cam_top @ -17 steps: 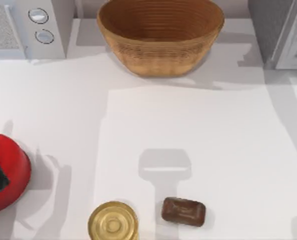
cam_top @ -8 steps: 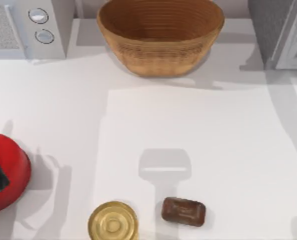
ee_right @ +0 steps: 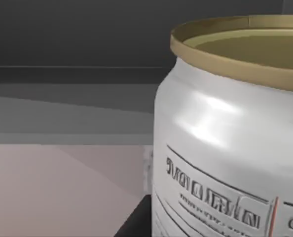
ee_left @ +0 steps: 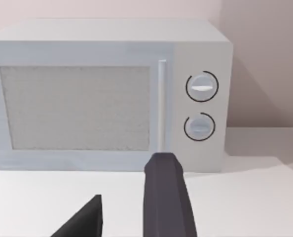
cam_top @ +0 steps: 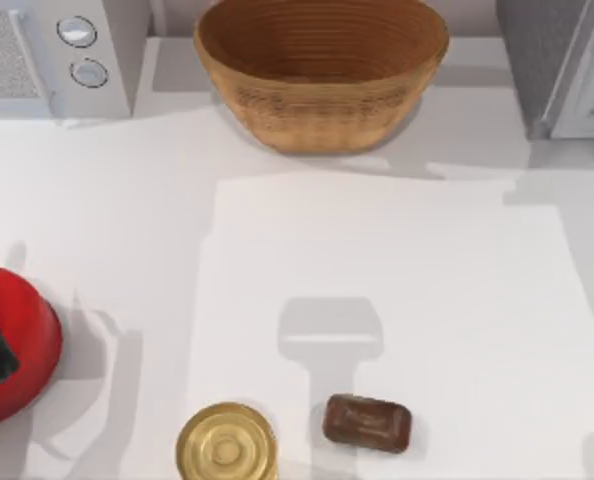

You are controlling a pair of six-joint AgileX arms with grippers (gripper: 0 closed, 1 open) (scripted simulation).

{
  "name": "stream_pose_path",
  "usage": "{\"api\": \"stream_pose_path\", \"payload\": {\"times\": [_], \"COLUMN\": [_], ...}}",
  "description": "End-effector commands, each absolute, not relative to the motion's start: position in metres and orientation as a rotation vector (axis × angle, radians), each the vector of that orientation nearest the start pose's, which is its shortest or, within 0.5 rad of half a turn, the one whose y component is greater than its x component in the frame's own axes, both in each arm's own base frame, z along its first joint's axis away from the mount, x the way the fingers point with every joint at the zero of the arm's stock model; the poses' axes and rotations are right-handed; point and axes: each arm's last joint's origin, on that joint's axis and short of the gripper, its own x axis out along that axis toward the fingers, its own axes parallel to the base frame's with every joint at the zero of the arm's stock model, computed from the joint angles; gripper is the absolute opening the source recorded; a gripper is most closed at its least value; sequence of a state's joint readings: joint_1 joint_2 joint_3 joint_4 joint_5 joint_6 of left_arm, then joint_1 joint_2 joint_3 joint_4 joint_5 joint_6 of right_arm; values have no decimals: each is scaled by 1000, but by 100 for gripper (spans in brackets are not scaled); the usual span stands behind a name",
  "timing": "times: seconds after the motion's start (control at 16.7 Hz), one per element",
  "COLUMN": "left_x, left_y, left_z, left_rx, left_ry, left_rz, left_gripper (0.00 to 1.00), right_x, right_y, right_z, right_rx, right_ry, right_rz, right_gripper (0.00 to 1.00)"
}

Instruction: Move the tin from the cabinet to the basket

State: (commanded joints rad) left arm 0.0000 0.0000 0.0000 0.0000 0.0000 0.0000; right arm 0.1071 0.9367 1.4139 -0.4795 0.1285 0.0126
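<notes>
The cabinet (cam_top: 562,65) stands at the table's far right corner, the basket (cam_top: 322,70) at the far middle. My right wrist view has the tin (ee_right: 230,143) close up; whether those fingers grip it I cannot tell. My left gripper (ee_left: 124,207) faces the microwave (ee_left: 107,94), fingers apart, holding nothing.

Even bright light, soft grey shadows on the table (cam_top: 127,200), glare streaking the tin (ee_right: 210,123).
</notes>
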Motion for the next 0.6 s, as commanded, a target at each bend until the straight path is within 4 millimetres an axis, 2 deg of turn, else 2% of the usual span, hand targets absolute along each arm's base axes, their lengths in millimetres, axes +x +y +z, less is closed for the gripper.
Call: {"api": "stream_pose_path", "payload": {"times": [0.12, 0.42, 0.6], "left_x": [106, 106, 106], "left_y": [-1, -1, -1], "left_z": [160, 160, 160], "left_rx": [0, 0, 0], "left_ry": [0, 0, 0], "left_rz": [0, 0, 0], "left_gripper": [100, 100, 100], "right_x": [147, 121, 110], "right_y": [13, 4, 1], "right_z": [428, 285, 221], "right_rx": [-4, -5, -2], "right_ry": [43, 117, 89], "right_rz": [-12, -7, -4], "right_gripper": [0, 0, 0]}}
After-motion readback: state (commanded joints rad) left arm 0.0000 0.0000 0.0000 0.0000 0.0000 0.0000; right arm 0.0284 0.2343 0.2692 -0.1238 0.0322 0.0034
